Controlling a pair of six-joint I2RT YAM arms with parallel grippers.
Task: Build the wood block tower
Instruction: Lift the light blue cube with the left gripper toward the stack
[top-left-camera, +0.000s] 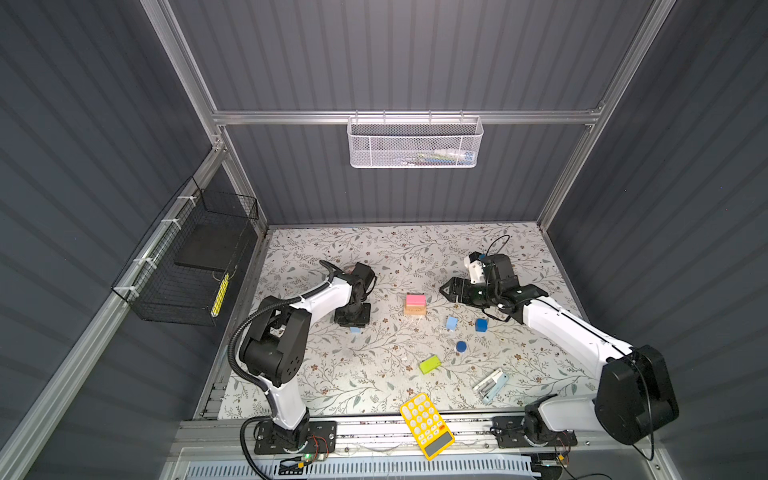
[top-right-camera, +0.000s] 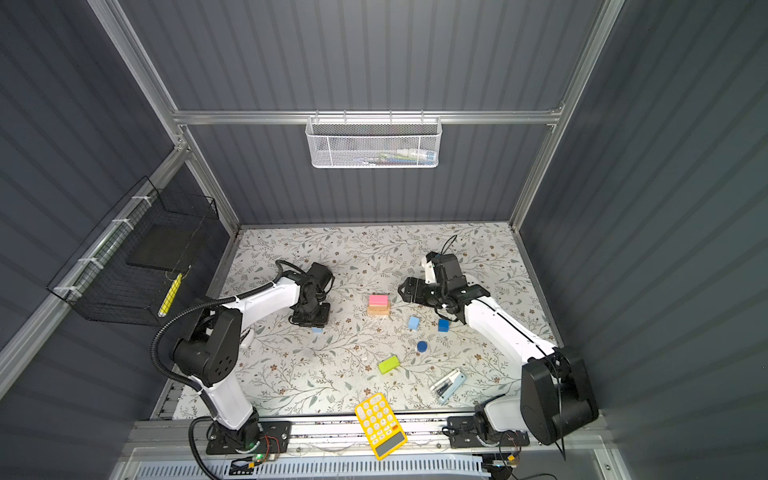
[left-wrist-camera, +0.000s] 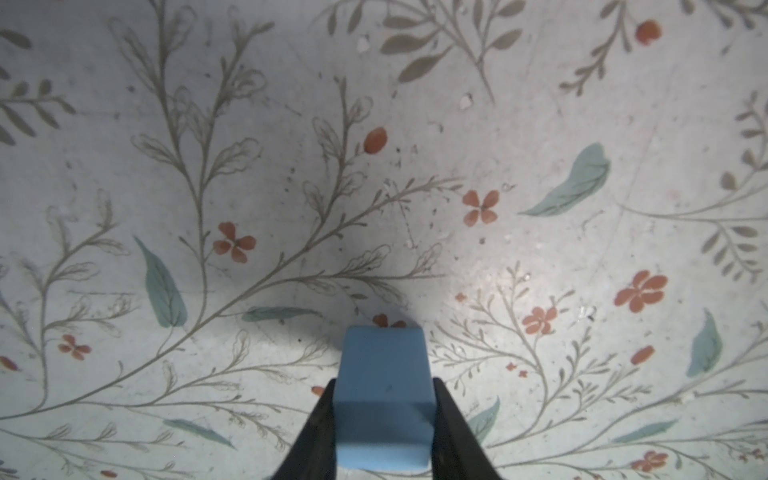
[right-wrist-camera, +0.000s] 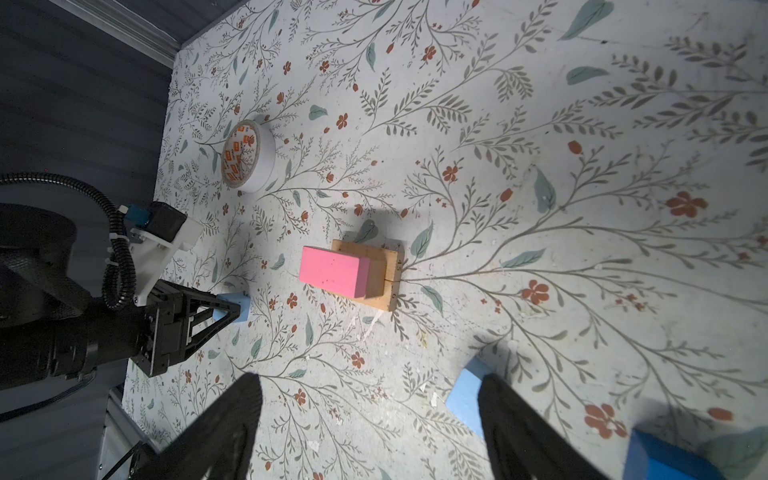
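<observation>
The tower is a pink bar lying on tan bars at mid table. My left gripper points down left of it, with both fingers pressed on the sides of a light-blue cube resting on the table. My right gripper hovers open and empty just right of the tower. Loose on the table in front of it are a second light-blue cube, a dark-blue cube, a dark-blue cylinder and a lime-green bar.
A yellow calculator overhangs the front edge and a pale-blue stapler lies at the front right. A tape roll sits behind the left arm. A black wire basket hangs on the left wall and a white mesh basket on the back rail.
</observation>
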